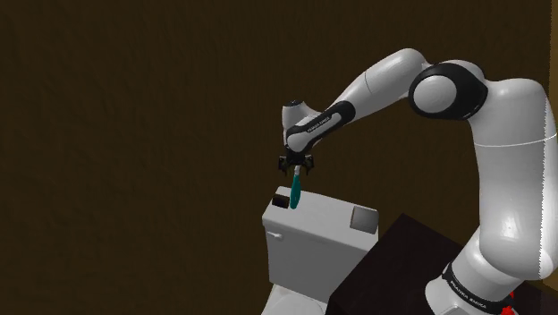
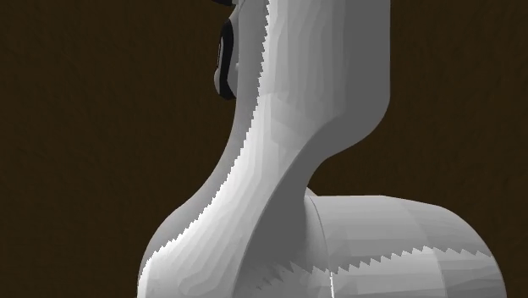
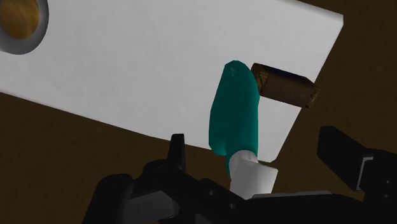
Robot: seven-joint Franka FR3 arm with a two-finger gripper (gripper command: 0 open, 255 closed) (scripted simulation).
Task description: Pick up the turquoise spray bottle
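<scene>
The turquoise spray bottle (image 1: 294, 191) with a white head (image 3: 253, 176) stands on the white toilet tank lid (image 1: 322, 217), near its back corner. My gripper (image 1: 296, 167) is directly over it, pointing down. In the wrist view the turquoise bottle (image 3: 234, 111) runs away from the gripper (image 3: 251, 147) toward the lid (image 3: 146, 70). The fingers stand apart on either side of the white head, and I see no contact with it. The left fingertip (image 3: 177, 145) is well clear of the bottle.
A small brown box (image 3: 284, 86) lies on the lid right beside the bottle's base. A grey round-rimmed object (image 3: 19, 22) with a brown inside sits at the lid's other end. The dark stand (image 1: 402, 259) is beside the toilet. A dark brown wall is behind. The white arm (image 2: 305, 152) looms close in the second exterior view.
</scene>
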